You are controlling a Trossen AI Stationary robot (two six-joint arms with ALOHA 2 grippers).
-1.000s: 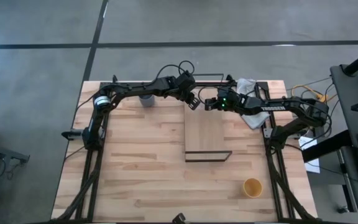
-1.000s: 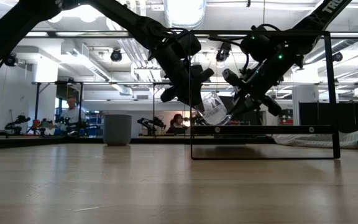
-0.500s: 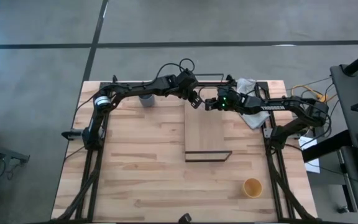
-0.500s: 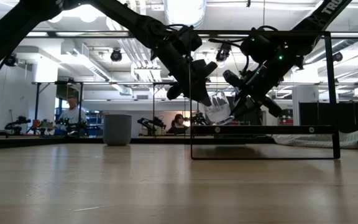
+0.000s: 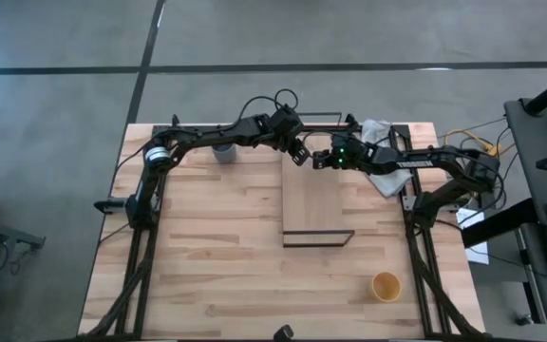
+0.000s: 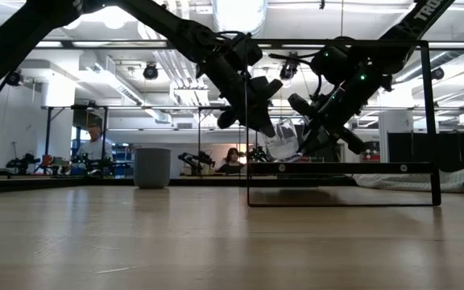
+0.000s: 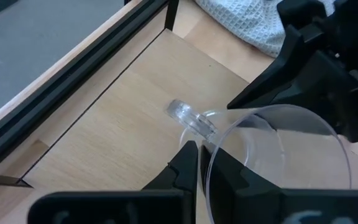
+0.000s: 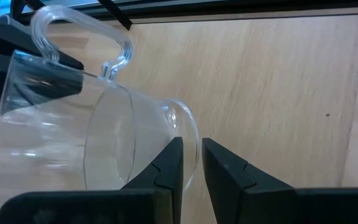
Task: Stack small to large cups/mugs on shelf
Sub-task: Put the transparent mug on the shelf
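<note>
High view: both arms reach in toward the far end of the shelf (image 5: 317, 201), a pale board lying lengthwise from the far edge of the bench (image 5: 207, 256) toward its middle. Left gripper (image 5: 299, 152) and right gripper (image 5: 319, 159) meet nearly tip to tip over that far end. The glass between them is too small to make out here. Blue-grey cup (image 5: 222, 151) stands near the far edge, under the left arm. Yellow cup (image 5: 385, 286) sits upright near the near right corner, well apart from everything. White cloth (image 5: 378, 152) lies at the far edge beneath the right arm.

Low view: glass (image 6: 282, 140) hangs tilted above the shelf's top board (image 6: 341, 168), not touching it, caught between the two grippers. Both arms slope down from above and the two wrists are angled in toward each other. The blue-grey cup (image 6: 152, 167) is upright off to the side.

Left wrist view: left fingers (image 7: 185, 163) are closed to a thin slit over the rim of the glass (image 7: 272, 149); the mouth faces this camera and the handle (image 7: 191, 118) sticks out sideways over the board.

Right wrist view: right fingers (image 8: 169, 163) are nearly together, pinching the wall of the glass (image 8: 98, 146) at its base end. The long axis lies nearly flat, and the handle (image 8: 82, 37) loops out on the side away from the fingers.
</note>
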